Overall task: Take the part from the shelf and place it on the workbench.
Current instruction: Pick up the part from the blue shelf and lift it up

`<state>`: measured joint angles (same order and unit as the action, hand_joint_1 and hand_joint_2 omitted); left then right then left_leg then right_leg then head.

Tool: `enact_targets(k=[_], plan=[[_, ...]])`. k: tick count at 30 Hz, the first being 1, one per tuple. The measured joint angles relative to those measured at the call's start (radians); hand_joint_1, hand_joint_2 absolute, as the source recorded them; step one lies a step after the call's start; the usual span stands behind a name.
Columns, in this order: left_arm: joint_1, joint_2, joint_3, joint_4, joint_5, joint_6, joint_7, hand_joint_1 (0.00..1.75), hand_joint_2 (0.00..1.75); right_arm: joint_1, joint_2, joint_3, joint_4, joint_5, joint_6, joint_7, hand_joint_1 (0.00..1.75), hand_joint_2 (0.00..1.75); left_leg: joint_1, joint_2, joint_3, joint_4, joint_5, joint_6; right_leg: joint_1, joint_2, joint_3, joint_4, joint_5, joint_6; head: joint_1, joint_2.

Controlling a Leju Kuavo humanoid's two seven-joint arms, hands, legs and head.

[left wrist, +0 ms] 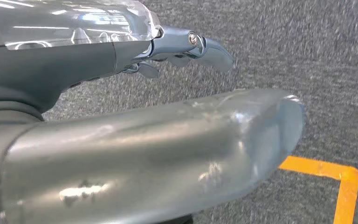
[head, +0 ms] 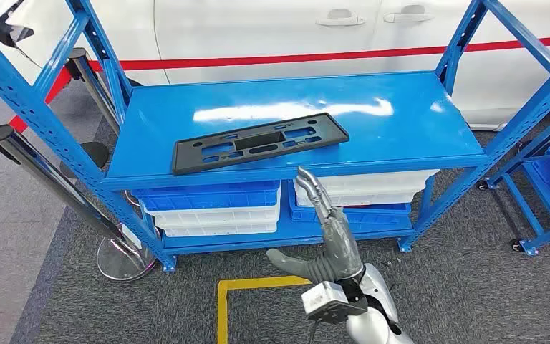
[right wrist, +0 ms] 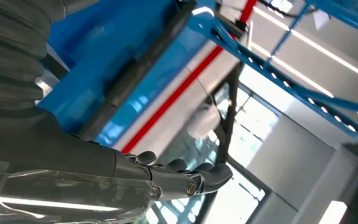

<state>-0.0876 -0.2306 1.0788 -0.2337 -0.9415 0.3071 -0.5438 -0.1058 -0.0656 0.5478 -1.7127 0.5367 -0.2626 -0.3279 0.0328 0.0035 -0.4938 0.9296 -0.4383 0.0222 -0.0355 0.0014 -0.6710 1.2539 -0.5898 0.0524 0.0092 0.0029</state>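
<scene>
Your right hand [head: 327,233] is raised in front of the blue shelf [head: 415,122], fingers stretched out and apart, holding nothing. The black part [head: 260,141] lies flat on the shelf top, ahead of and above the fingertips and a little toward your left side, not touching. Its long axis runs crosswise to your reach. Your left hand [left wrist: 182,46] hangs over the carpet, also empty and loosely open, so the right looks the nearer one
</scene>
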Motion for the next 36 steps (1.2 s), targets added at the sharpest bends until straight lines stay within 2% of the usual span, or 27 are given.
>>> enact_targets(k=[2,4,5,6,7,8,9,11,12,13,15,16,17,18,20,22,24,25,27,28,30,31,32,33,35,36], plan=[[0.0,-0.001,0.0,0.002,-0.004,-0.003,-0.001,0.0,0.0,-0.004,-0.002,0.009,0.009,0.002,0.004,0.016,0.0,1.75,0.006,-0.002,-0.001,0.008,-0.005,-0.008,-0.007,-0.001,0.01,-0.03,0.033,0.008,0.0,0.0],[0.0,-0.003,0.0,0.004,-0.009,-0.008,-0.001,0.0,0.0,-0.013,-0.004,0.023,0.024,0.005,0.009,0.038,0.0,1.75,0.017,-0.006,-0.007,0.034,-0.022,-0.031,-0.022,-0.002,0.053,-0.13,0.1,0.027,0.001,0.0],[-0.001,-0.003,0.0,0.004,-0.011,-0.01,-0.002,0.0,0.0,-0.018,-0.004,0.028,0.029,0.006,0.011,0.043,0.0,1.75,0.02,-0.008,-0.014,0.053,-0.034,-0.045,-0.024,0.001,0.073,-0.178,0.12,0.03,0.004,0.0],[-0.001,-0.002,0.0,0.004,-0.012,-0.01,-0.002,0.0,0.0,-0.022,-0.005,0.033,0.033,0.007,0.012,0.046,0.0,1.75,0.02,-0.009,-0.022,0.068,-0.043,-0.057,-0.025,0.004,0.083,-0.204,0.126,0.024,0.005,0.0],[-0.002,-0.002,0.0,0.005,-0.012,-0.011,-0.002,0.0,0.0,-0.025,-0.005,0.038,0.037,0.007,0.014,0.048,0.0,1.75,0.019,-0.01,-0.029,0.079,-0.048,-0.067,-0.023,0.007,0.083,-0.209,0.119,0.013,0.003,0.0],[-0.003,-0.002,0.0,0.005,-0.012,-0.011,-0.003,0.0,0.0,-0.027,-0.006,0.041,0.04,0.008,0.015,0.05,0.0,1.75,0.018,-0.011,-0.034,0.083,-0.05,-0.073,-0.019,0.01,0.076,-0.202,0.115,-0.004,0.002,0.0],[-0.002,-0.002,0.0,0.005,-0.012,-0.011,-0.003,0.0,0.0,-0.029,-0.007,0.044,0.042,0.008,0.015,0.051,0.0,1.75,0.021,-0.012,-0.035,0.083,-0.05,-0.076,-0.018,0.01,0.072,-0.196,0.113,-0.018,-0.002,0.0],[-0.002,-0.003,0.0,0.005,-0.012,-0.011,-0.004,0.0,0.0,-0.033,-0.007,0.049,0.045,0.008,0.015,0.052,0.0,1.75,0.025,-0.009,-0.042,0.104,-0.066,-0.079,-0.015,0.009,0.069,-0.193,0.113,-0.035,-0.008,0.0],[-0.003,-0.004,0.0,0.005,-0.012,-0.011,-0.004,0.0,0.0,-0.035,-0.007,0.051,0.046,0.008,0.015,0.052,0.0,1.75,0.025,-0.007,-0.059,0.142,-0.089,-0.077,-0.013,0.007,0.068,-0.194,0.113,-0.041,-0.01,0.0],[-0.004,-0.004,0.0,0.006,-0.012,-0.011,-0.004,0.0,0.0,-0.036,-0.007,0.053,0.047,0.008,0.016,0.052,0.0,1.75,0.022,-0.005,-0.087,0.202,-0.12,-0.075,-0.009,0.005,0.068,-0.194,0.114,-0.047,-0.012,0.0],[-0.003,-0.004,0.0,0.006,-0.012,-0.011,-0.004,0.0,0.0,-0.037,-0.007,0.055,0.051,0.008,0.016,0.052,0.0,1.75,0.013,-0.005,-0.158,0.342,-0.178,-0.067,0.0,0.002,0.066,-0.194,0.114,-0.054,-0.013,0.0],[-0.002,-0.004,0.0,0.006,-0.012,-0.011,-0.004,0.0,0.0,-0.037,-0.007,0.056,0.053,0.008,0.016,0.052,0.0,1.75,0.008,-0.005,-0.181,0.384,-0.185,-0.061,0.006,0.002,0.065,-0.194,0.114,-0.056,-0.013,0.0],[-0.002,-0.004,0.0,0.006,-0.012,-0.011,-0.004,0.0,0.0,-0.037,-0.007,0.057,0.055,0.008,0.015,0.052,0.0,1.75,0.003,-0.005,-0.186,0.388,-0.172,-0.052,0.012,0.002,0.066,-0.194,0.114,-0.058,-0.013,0.0],[-0.001,-0.004,0.0,0.006,-0.012,-0.011,-0.004,0.0,0.0,-0.037,-0.007,0.057,0.056,0.008,0.015,0.052,0.0,1.75,-0.004,-0.005,-0.173,0.352,-0.142,-0.04,0.017,0.002,0.067,-0.194,0.114,-0.059,-0.013,0.0],[-0.001,-0.003,0.0,0.006,-0.012,-0.011,-0.004,0.0,0.0,-0.039,-0.007,0.057,0.056,0.008,0.015,0.052,0.0,1.75,-0.02,-0.005,-0.117,0.221,-0.074,-0.009,0.025,0.002,0.071,-0.194,0.113,-0.06,-0.011,0.0],[-0.003,-0.002,0.0,0.006,-0.012,-0.01,-0.004,0.0,0.0,-0.041,-0.007,0.057,0.057,0.008,0.015,0.052,0.0,1.75,-0.034,-0.004,-0.081,0.135,-0.045,0.009,0.026,0.002,0.07,-0.195,0.115,-0.056,-0.01,0.0],[-0.003,-0.003,0.0,0.006,-0.012,-0.015,-0.011,0.0,0.0,-0.042,-0.007,0.058,0.057,0.004,0.021,0.055,0.0,1.75,-0.039,-0.004,-0.079,0.118,-0.042,0.011,0.024,0.0,0.07,-0.201,0.12,-0.045,-0.011,0.0],[-0.002,-0.003,0.0,0.007,-0.013,-0.024,-0.02,0.0,0.0,-0.044,-0.007,0.058,0.055,-0.008,0.035,0.065,0.0,1.75,-0.037,-0.004,-0.075,0.108,-0.036,0.012,0.023,-0.001,0.072,-0.204,0.12,-0.039,-0.011,0.0],[-0.002,-0.001,0.0,0.007,-0.014,-0.048,-0.035,0.0,0.0,-0.062,-0.01,0.058,0.059,-0.048,0.083,0.097,0.0,1.75,-0.031,-0.002,-0.066,0.084,-0.02,0.018,0.024,-0.001,0.06,-0.178,0.098,-0.029,-0.008,0.0],[-0.003,0.0,0.0,0.007,-0.015,-0.057,-0.037,0.0,0.0,-0.079,-0.011,0.058,0.07,-0.062,0.105,0.111,0.0,1.75,-0.029,0.0,-0.063,0.076,-0.013,0.02,0.023,-0.001,0.041,-0.138,0.072,-0.026,-0.006,0.0],[-0.005,0.002,-0.001,0.007,-0.023,-0.066,-0.035,0.0,0.0,-0.111,-0.015,0.059,0.106,-0.04,0.115,0.125,0.0,1.75,-0.032,0.003,-0.067,0.074,-0.009,0.023,0.022,-0.001,-0.016,-0.02,0.015,-0.02,-0.005,0.0],[-0.006,0.003,-0.002,0.007,-0.03,-0.07,-0.034,0.0,0.0,-0.116,-0.018,0.059,0.122,-0.005,0.101,0.131,0.0,1.75,-0.033,0.003,-0.069,0.075,-0.009,0.023,0.022,-0.001,-0.036,0.024,0.004,-0.018,-0.005,0.0],[-0.006,0.004,-0.005,0.007,-0.043,-0.075,-0.032,0.0,0.0,-0.114,-0.021,0.059,0.132,0.052,0.075,0.143,0.0,1.75,-0.033,0.003,-0.069,0.076,-0.009,0.023,0.022,-0.001,-0.041,0.035,0.011,-0.017,-0.004,0.0],[-0.008,0.005,-0.01,0.007,-0.056,-0.08,-0.027,0.0,0.0,-0.108,-0.024,0.06,0.138,0.128,0.042,0.165,0.0,1.75,-0.034,0.001,-0.069,0.078,-0.009,0.023,0.022,-0.001,-0.027,0.009,0.036,-0.017,-0.004,0.0],[-0.013,0.007,-0.024,0.007,-0.079,-0.087,-0.015,0.0,0.0,-0.095,-0.033,0.068,0.143,0.318,-0.021,0.236,0.0,1.75,-0.035,-0.003,-0.069,0.085,-0.013,0.019,0.023,-0.002,0.036,-0.116,0.1,-0.024,-0.004,0.0],[-0.017,0.008,-0.031,0.007,-0.086,-0.088,-0.011,0.0,0.0,-0.089,-0.038,0.073,0.146,0.408,-0.044,0.273,0.0,1.75,-0.036,-0.004,-0.071,0.09,-0.016,0.015,0.026,-0.002,0.063,-0.172,0.12,-0.03,-0.005,0.0]])
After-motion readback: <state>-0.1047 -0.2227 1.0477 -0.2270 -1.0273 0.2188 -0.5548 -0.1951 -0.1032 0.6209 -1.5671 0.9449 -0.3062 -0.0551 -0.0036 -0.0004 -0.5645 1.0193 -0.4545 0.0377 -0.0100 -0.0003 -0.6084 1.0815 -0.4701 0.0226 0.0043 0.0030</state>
